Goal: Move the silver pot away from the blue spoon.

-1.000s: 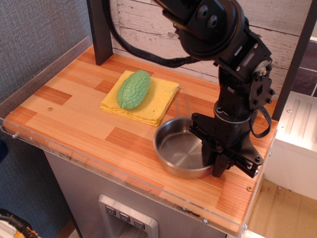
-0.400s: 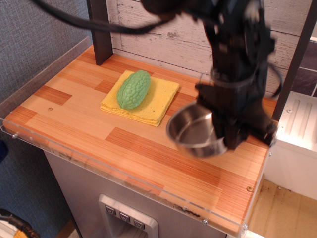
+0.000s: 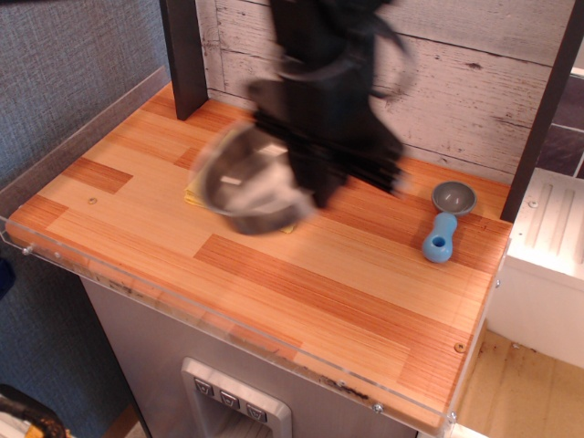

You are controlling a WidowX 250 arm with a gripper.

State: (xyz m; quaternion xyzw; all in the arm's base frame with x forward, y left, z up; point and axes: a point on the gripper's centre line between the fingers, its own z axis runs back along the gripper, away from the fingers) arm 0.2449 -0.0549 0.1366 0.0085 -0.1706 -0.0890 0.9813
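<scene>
The silver pot (image 3: 245,185) hangs in the air over the left middle of the table, blurred by motion and tilted. My gripper (image 3: 310,187) is shut on the pot's right rim, with the black arm above it. The blue spoon (image 3: 445,222) lies flat at the table's right side, grey bowl toward the back wall, light-blue handle toward the front. The pot is well to the left of the spoon.
A yellow cloth (image 3: 193,192) lies under the pot, mostly hidden by it. A dark post (image 3: 182,55) stands at the back left. A clear plastic lip (image 3: 228,328) runs along the table's front edge. The wooden wall is behind.
The gripper lifted the pot off the right front of the table and carried it left and back, over the yellow cloth. The spoon, hidden before by the arm, now shows.
</scene>
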